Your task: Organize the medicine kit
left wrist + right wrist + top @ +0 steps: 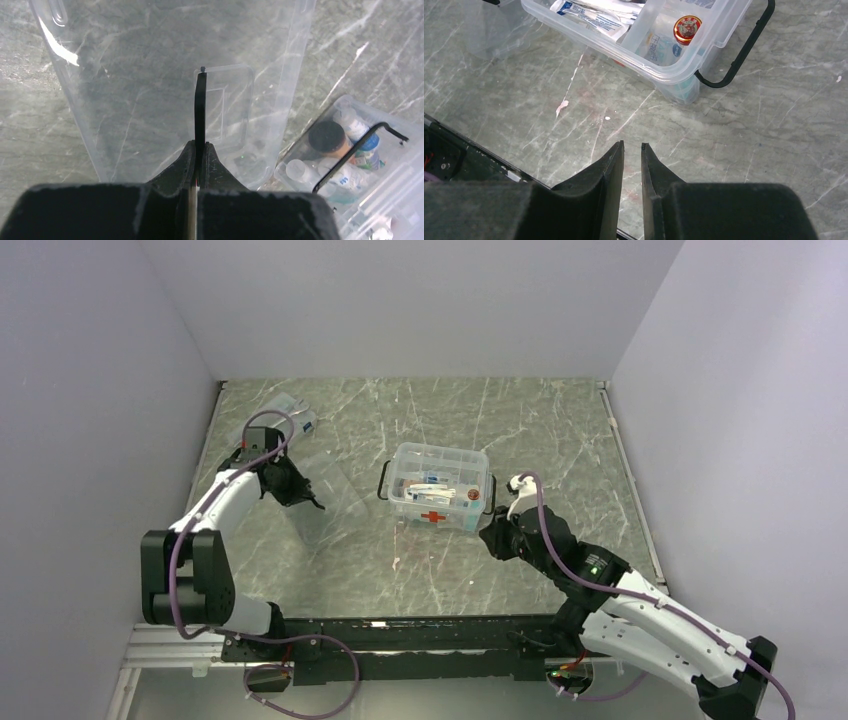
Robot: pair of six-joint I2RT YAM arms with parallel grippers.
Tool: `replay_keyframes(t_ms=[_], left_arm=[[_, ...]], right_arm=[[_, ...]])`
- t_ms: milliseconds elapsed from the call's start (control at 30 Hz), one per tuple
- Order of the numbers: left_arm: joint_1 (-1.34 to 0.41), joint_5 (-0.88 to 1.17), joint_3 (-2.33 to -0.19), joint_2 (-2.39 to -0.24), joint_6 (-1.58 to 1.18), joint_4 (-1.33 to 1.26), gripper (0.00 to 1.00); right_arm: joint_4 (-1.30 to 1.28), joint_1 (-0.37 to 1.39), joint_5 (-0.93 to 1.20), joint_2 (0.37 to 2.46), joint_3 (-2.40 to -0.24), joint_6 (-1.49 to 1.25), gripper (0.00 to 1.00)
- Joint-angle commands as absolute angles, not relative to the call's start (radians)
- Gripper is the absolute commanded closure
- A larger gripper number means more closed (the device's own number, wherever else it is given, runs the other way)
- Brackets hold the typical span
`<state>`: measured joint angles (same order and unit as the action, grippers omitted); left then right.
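Observation:
The medicine kit [438, 485] is a clear tub with a red cross, standing open mid-table and holding packets and bottles. One corner of the medicine kit [345, 150] shows in the left wrist view. Its clear lid [335, 498] is off to the left, tilted up from the table. My left gripper [201, 146] is shut on the lid's thin dark handle [200, 107], which runs straight out from the jaws over the lid [145, 90]. My right gripper [632, 146] hovers over bare table just in front of the kit [644, 35], jaws narrowly open, nothing between them.
A flatter clear case with blue labels [290, 418] lies at the back left, behind my left arm. The kit's black side handle [744, 50] sticks out toward my right gripper. The table's front rail [454, 155] lies close below the right gripper.

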<state>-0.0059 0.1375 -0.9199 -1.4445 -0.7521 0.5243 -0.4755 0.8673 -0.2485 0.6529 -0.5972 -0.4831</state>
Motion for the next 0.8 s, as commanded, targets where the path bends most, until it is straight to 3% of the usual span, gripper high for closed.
replay_keyframes(t_ms=[0,767], left_arm=[[-0.003,0.174,-0.953,-1.358,-0.668,0.554,1.00],[-0.007,0.448,-1.355,-1.251,-0.129,0.856,1.00]], right_arm=[[-0.487,0.871,-0.247,0.632,-0.632,-0.487,0.78],[-0.573,0.871,-0.287,0.633,-0.726,-0.443,0.78]])
